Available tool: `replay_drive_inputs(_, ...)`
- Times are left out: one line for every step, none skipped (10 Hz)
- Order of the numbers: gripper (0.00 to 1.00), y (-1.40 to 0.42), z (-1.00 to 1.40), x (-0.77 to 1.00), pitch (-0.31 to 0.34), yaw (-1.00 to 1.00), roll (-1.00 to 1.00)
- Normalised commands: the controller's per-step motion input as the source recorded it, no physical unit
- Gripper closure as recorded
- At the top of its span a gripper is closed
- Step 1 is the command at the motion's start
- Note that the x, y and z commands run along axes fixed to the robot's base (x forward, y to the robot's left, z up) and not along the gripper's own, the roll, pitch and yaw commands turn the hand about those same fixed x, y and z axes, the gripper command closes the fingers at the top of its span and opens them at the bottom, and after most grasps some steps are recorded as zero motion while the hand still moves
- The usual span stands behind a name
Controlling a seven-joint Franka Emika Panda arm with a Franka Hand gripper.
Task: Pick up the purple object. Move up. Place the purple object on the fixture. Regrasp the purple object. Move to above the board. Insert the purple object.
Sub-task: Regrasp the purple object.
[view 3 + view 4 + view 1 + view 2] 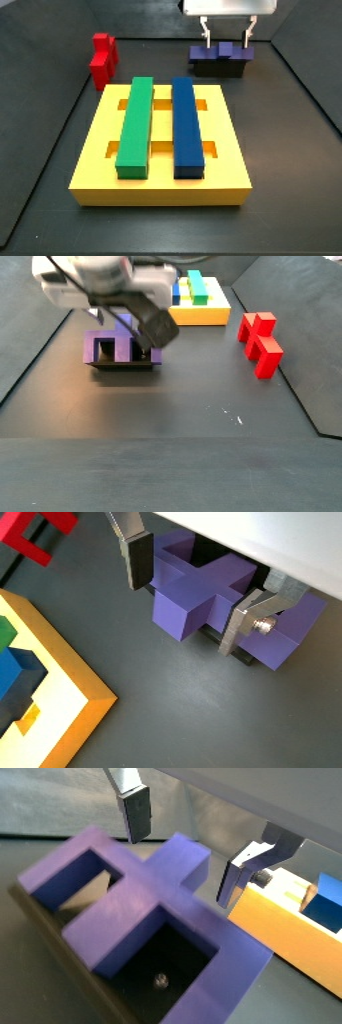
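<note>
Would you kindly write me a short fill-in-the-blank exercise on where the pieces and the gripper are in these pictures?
1. The purple object sits on the black ____.
2. The gripper has its two fingers on either side of the purple object's raised ____, with gaps visible, so it is open.
3. On the yellow board lie a long green bar and a long ____ bar.
4. The ____ blocky piece lies on the floor, apart from the board.

Missing words: fixture; centre knob; blue; red
</note>
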Motion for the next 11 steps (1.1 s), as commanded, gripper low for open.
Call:
replay_drive_inputs(0.00,-0.12,0.29,0.00,0.000,0.00,0.60)
replay_drive_inputs(0.00,-0.14,0.28,0.00,0.000,0.00,0.71)
replay_drive_inputs(0.00,-0.12,0.24,0.00,0.000,0.00,0.75)
replay_drive_inputs(0.00,-0.11,0.23,-0.03,0.000,0.00,0.83)
replay_drive_inputs(0.00,-0.09,0.25,-0.08,0.020,0.01,0.91)
replay_drive_inputs(0.00,-0.10,0.24,-0.11,0.020,0.05,1.00)
replay_drive_inputs(0.00,-0.09,0.21,-0.11,0.014,0.07,1.00)
replay_drive_inputs(0.00,-0.08,0.15,-0.10,0.000,0.07,1.00)
replay_drive_inputs(0.00,-0.07,0.11,-0.11,0.000,0.09,1.00)
replay_drive_inputs(0.00,-0.06,0.06,-0.10,0.000,0.11,1.00)
replay_drive_inputs(0.00,-0.07,0.02,-0.08,0.000,0.11,1.00)
